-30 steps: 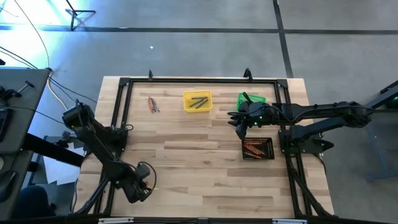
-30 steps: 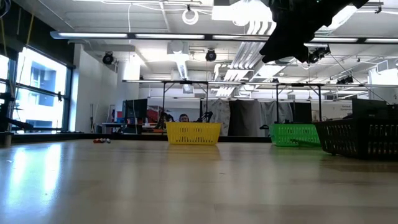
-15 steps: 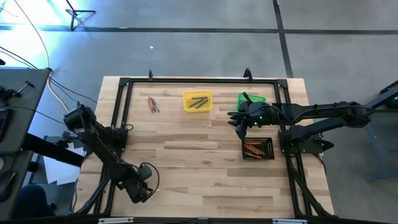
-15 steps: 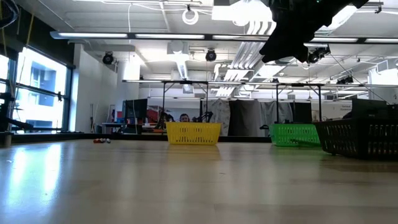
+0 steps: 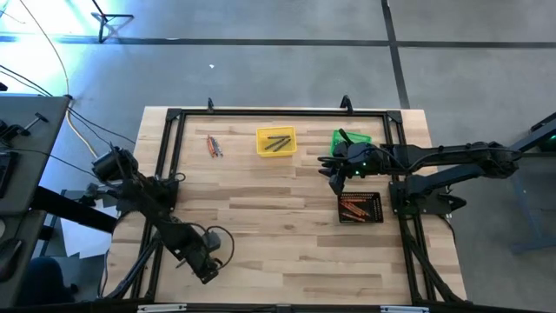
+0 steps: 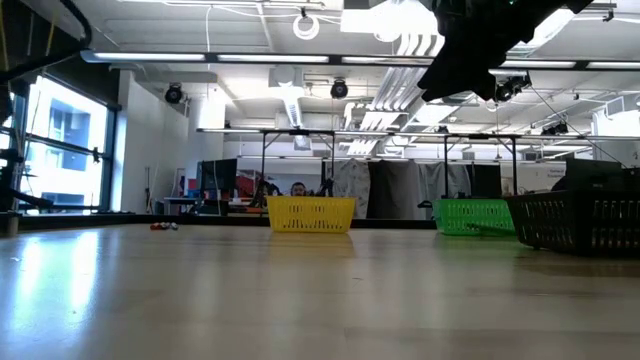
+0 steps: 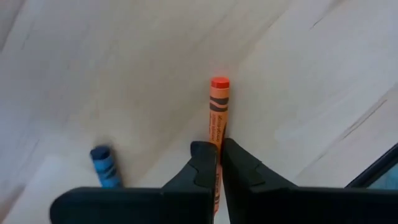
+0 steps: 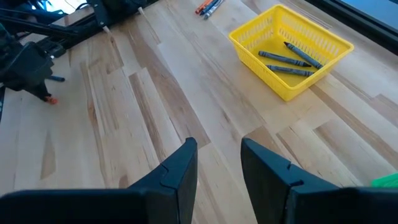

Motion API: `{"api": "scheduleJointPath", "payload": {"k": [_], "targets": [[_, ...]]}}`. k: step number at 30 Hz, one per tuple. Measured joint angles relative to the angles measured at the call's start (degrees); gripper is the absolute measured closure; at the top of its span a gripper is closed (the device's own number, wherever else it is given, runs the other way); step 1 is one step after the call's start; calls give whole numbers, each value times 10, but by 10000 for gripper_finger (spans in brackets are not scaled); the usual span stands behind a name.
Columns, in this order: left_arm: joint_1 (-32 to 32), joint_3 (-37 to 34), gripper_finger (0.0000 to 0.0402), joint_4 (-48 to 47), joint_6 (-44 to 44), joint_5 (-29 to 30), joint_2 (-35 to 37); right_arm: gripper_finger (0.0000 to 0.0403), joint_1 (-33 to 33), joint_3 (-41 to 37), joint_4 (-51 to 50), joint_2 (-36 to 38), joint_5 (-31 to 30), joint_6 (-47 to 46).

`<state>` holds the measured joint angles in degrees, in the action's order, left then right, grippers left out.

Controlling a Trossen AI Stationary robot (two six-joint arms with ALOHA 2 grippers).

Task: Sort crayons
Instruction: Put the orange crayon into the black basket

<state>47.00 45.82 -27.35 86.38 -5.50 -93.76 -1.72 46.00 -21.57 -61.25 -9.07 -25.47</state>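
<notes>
My left gripper [image 7: 216, 152] is shut on an orange-red crayon [image 7: 217, 106] near the table's front left [image 5: 207, 266]. A blue crayon [image 7: 104, 167] shows beside it. More loose crayons [image 5: 212, 146] lie on the wood at the far left. Grey crayons [image 8: 287, 59] lie in the yellow bin [image 5: 276, 141], and orange-red ones [image 5: 354, 209] in the black bin [image 5: 375, 211]. My right gripper [image 8: 217, 163] hangs open and empty above the table [image 5: 334, 178], between the green bin [image 5: 352, 139] and the black bin. My left gripper pinches the orange-red crayon between its two fingers, on its wrapped shaft [image 7: 217, 138]. The crayon lies along the fingers, and its free end [image 7: 219, 84] sticks out past the fingertips. Whether that end touches the wood, I cannot tell.
A dark metal frame [image 5: 174, 117] runs round the table's edges. The three bins stand in the far and right part. Bare wood [image 5: 278, 235] spreads across the middle and front. In the low view the bins [image 6: 310, 215] stand along the far side.
My left arm has swung, carrying its gripper a little toward the table's right edge along the front. My right arm has kept still.
</notes>
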Motion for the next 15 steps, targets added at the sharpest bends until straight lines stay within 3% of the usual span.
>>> {"api": "scheduleJointPath", "payload": {"k": [15], "targets": [[-100, 1, 401, 10, -214, 19, 0, 284, 0, 0, -76, 0, 5, -5]]}}
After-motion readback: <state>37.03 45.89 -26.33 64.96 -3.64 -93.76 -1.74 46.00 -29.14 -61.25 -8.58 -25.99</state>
